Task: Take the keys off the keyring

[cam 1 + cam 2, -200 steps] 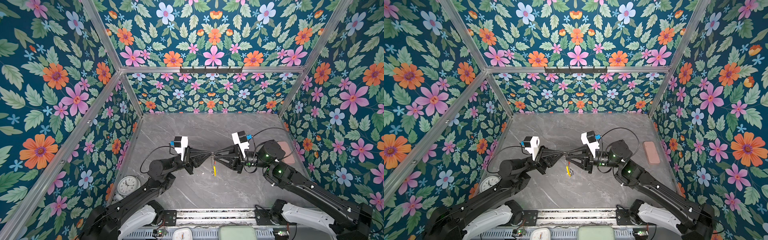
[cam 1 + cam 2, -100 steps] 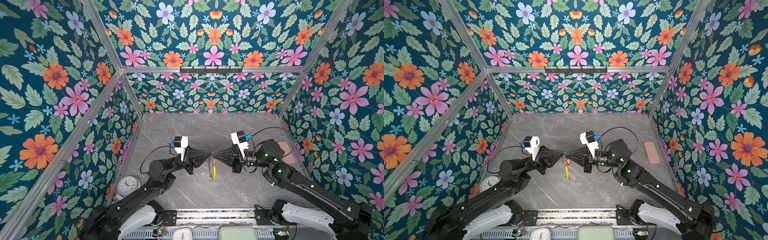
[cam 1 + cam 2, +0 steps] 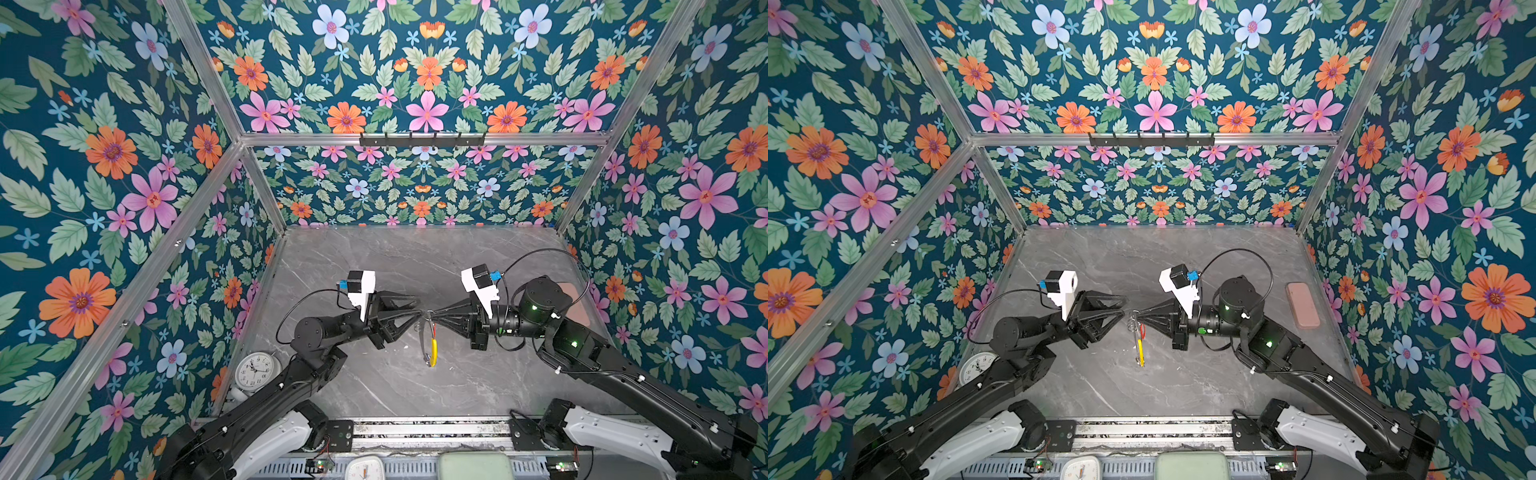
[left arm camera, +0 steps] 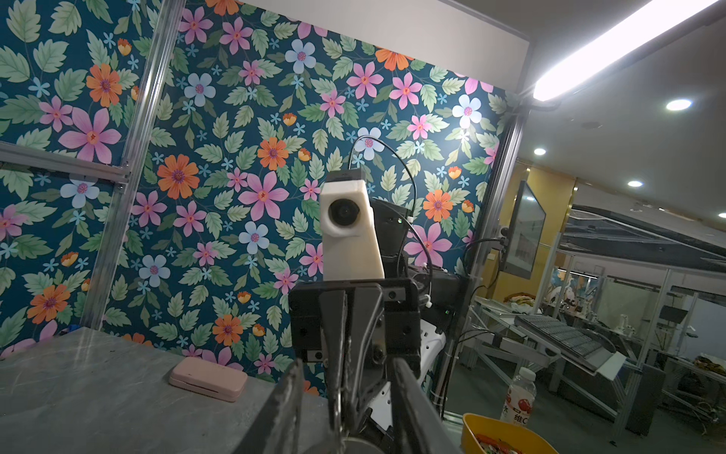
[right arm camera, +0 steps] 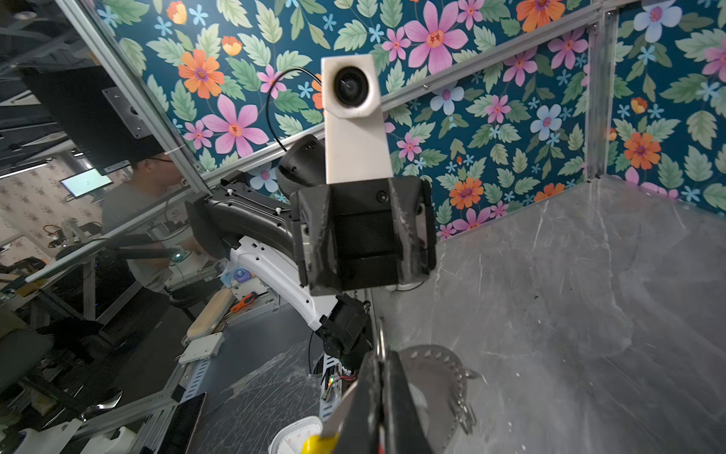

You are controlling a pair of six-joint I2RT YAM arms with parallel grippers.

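The keyring (image 3: 432, 353) hangs above the table, a small silver ring with a yellow tag (image 3: 1141, 351) low down. A key's red tag (image 3: 434, 330) dangles just under the grip; no blue tag shows. My right gripper (image 3: 434, 316) is shut on the top of the ring. In the right wrist view its jaws (image 5: 379, 359) are pressed together, with thin wire (image 5: 380, 334) coming out of them. My left gripper (image 3: 419, 306) faces it from the left, open. In the left wrist view its fingers (image 4: 292, 389) stand apart on either side of the right gripper's tips.
A round white clock (image 3: 254, 371) lies at the left wall near the left arm. A pink case (image 3: 1303, 305) lies at the right wall behind the right arm. Another small clock (image 3: 365, 467) and a green pad (image 3: 473, 465) sit on the front rail.
My left gripper has opened and let go of the ring. The right gripper has closed fully on it, and the keyring now hangs from the right gripper alone.
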